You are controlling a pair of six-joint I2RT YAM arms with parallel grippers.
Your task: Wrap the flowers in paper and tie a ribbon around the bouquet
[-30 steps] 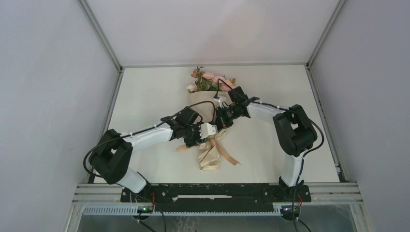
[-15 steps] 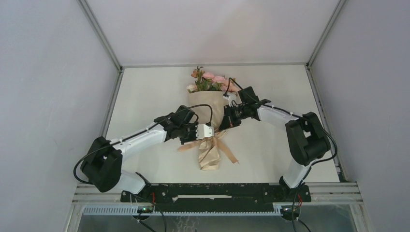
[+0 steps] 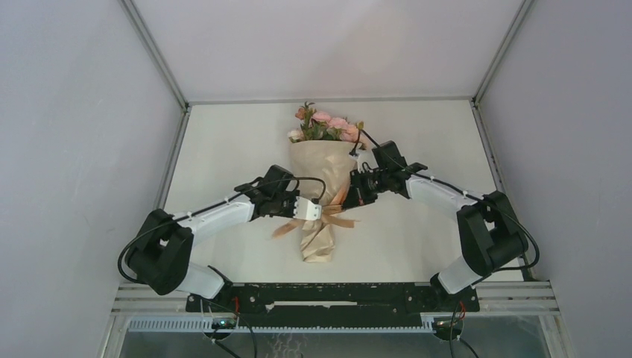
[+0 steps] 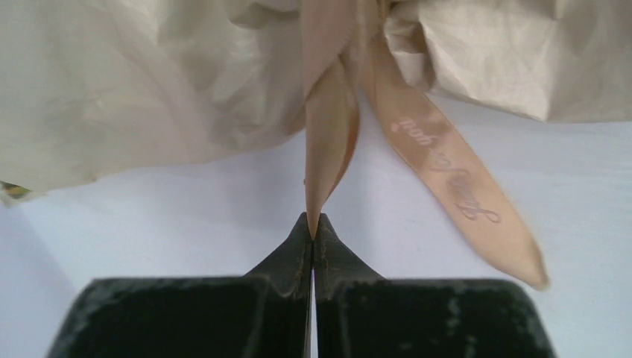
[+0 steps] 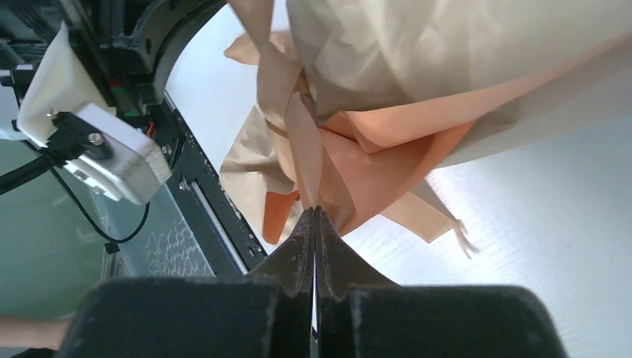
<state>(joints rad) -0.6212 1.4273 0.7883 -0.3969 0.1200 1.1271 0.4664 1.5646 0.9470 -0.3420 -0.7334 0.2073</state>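
On ribbon (image 4: 328, 149), left gripper (image 4: 312, 224), right gripper (image 5: 315, 212) — clamped

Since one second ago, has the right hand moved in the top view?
Yes. The right hand, shut on the ribbon, has shifted rightward, toward the table's right rail.

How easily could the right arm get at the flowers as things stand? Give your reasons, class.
Probably not yet: the right gripper is shut on the ribbon where the paper narrows. The flowers lie close beyond it, uncovered, but it must let go first.
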